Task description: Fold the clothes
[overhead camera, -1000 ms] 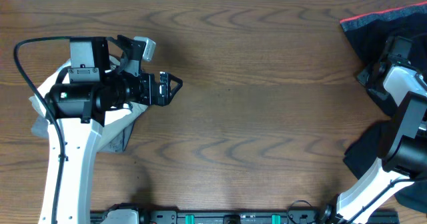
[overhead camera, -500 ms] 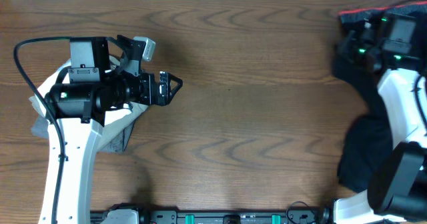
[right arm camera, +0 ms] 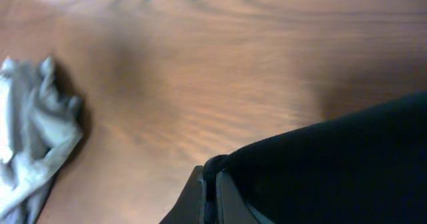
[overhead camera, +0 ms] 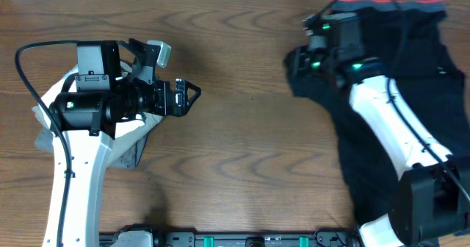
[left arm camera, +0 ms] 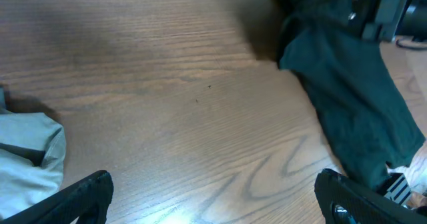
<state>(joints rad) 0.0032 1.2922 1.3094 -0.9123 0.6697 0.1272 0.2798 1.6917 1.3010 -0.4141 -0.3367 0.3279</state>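
Observation:
A large black garment (overhead camera: 396, 92) lies spread over the right side of the table, with a red edge at the far rim. My right gripper (overhead camera: 299, 59) is shut on its left edge, and the wrist view shows the dark cloth (right arm camera: 333, 164) pinched between the fingers (right arm camera: 212, 191). The black garment also shows in the left wrist view (left arm camera: 347, 91). A crumpled grey garment (overhead camera: 136, 148) lies at the left under my left arm, also in the left wrist view (left arm camera: 30, 157) and the right wrist view (right arm camera: 33, 137). My left gripper (overhead camera: 192, 96) is open and empty, hovering above bare wood (left arm camera: 210, 197).
The brown wooden table (overhead camera: 242, 151) stretches between the two garments. The arm bases and a rail with green clips (overhead camera: 250, 240) sit along the front edge.
My right arm has swung from the far right corner toward the centre, dragging the black garment leftward and spreading it over the right side. The left arm has not moved.

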